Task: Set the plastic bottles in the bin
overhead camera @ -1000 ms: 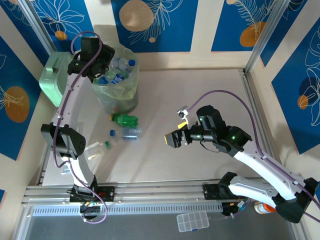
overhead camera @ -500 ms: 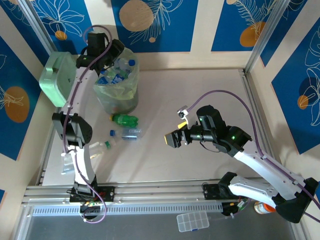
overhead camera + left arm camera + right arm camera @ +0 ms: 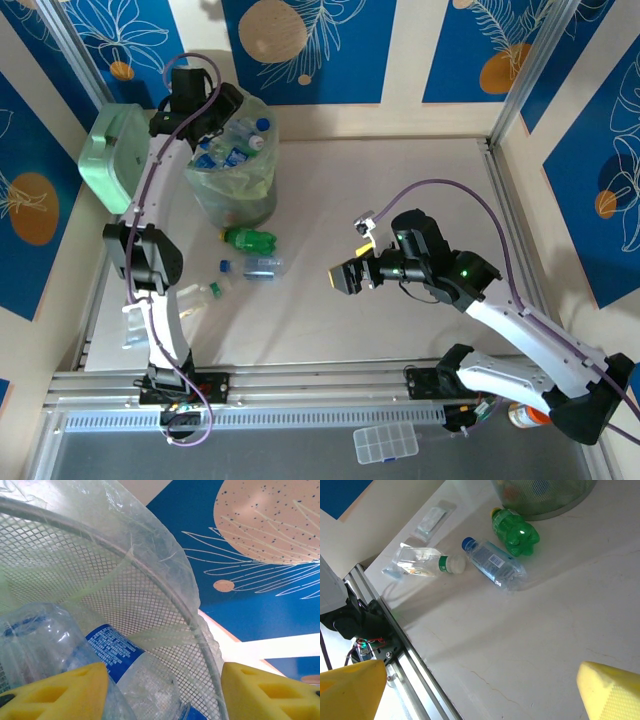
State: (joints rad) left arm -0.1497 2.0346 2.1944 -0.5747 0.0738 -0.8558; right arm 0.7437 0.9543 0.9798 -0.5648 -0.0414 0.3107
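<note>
The bin (image 3: 238, 200) stands at the far left, lined with a clear bag and holding several plastic bottles (image 3: 232, 150). My left gripper (image 3: 212, 108) hangs over its mouth. It is open (image 3: 165, 682). A clear blue-labelled bottle (image 3: 117, 652) lies inside the mesh wall (image 3: 150, 600), against the left finger and apart from the right one. Three bottles lie on the table in front of the bin: a green one (image 3: 248, 238) (image 3: 516, 531), a clear blue-capped one (image 3: 257, 267) (image 3: 496, 565), and a clear white-capped one (image 3: 200, 295) (image 3: 422, 562). My right gripper (image 3: 346, 279) hovers open over mid-table, nothing between its fingers.
A mint green box (image 3: 110, 155) sits left of the bin. A flat clear packet (image 3: 434, 517) lies by the left wall. The metal rail (image 3: 300, 385) runs along the near edge, with a small clear organiser (image 3: 385, 443) and an orange-capped jar (image 3: 527, 415) beyond it.
My left gripper has swung right and farther back, from the bin's left rim to over its mouth. The right arm and the table bottles have not moved.
</note>
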